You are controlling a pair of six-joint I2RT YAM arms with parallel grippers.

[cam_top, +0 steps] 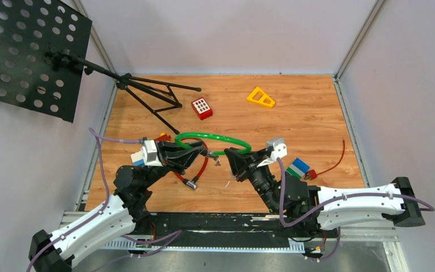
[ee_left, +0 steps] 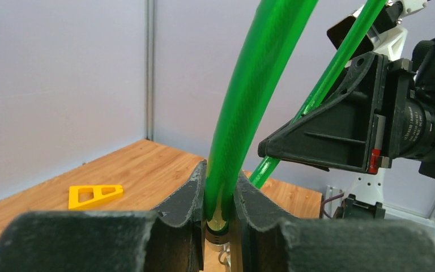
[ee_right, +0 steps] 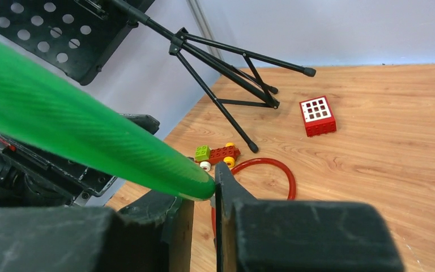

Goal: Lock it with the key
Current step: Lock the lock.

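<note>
Above table centre, L gripper is clamping green cable lock nr its metal end; R gripper is apparently pinching the other end. Lock is looking springy, slick: grip close to ends.

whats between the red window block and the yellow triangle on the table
Nothing: in the top external view, only bare wooden table separates the red window block from the yellow triangle.
</note>
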